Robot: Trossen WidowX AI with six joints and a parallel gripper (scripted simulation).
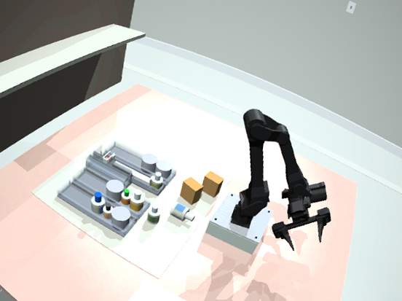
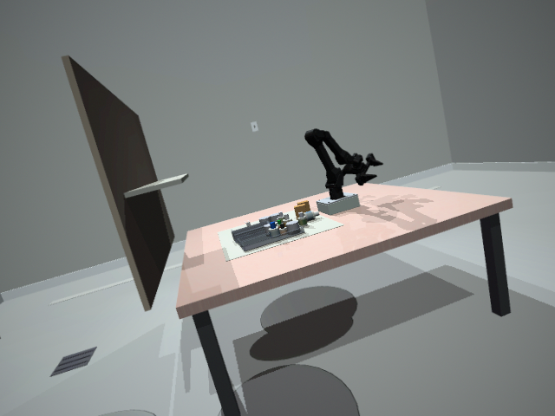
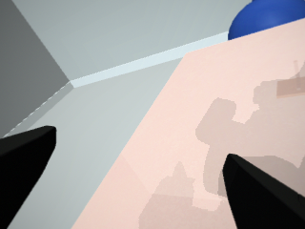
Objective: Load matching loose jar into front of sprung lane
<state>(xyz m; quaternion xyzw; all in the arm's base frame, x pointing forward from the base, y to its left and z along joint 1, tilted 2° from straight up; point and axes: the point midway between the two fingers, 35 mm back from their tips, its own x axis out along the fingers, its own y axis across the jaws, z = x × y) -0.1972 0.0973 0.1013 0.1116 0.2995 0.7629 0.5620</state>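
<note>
The sprung lane (image 1: 138, 175) is in the back tray in the top view. A grey-capped jar (image 1: 156, 181) with an olive-green lower body stands near its front end; the pusher plate is too small to make out. A loose grey-capped jar (image 1: 153, 214) with a dark green band stands in front of the trays. Another loose jar (image 1: 180, 212), white with a blue label, lies on its side nearby. My gripper (image 1: 307, 245) (image 2: 378, 170) (image 3: 142, 149) is open and empty, raised beyond the robot base, far from the jars and lane.
Two orange boxes (image 1: 191, 191) (image 1: 212, 183) stand between the trays and the robot base (image 1: 228, 237). The front tray holds grey cylinders (image 1: 114, 190) (image 1: 120, 218), a blue-capped jar (image 1: 98, 203) and several other jars. A raised shelf (image 1: 64, 56) (image 2: 156, 185) is beyond the table's left edge.
</note>
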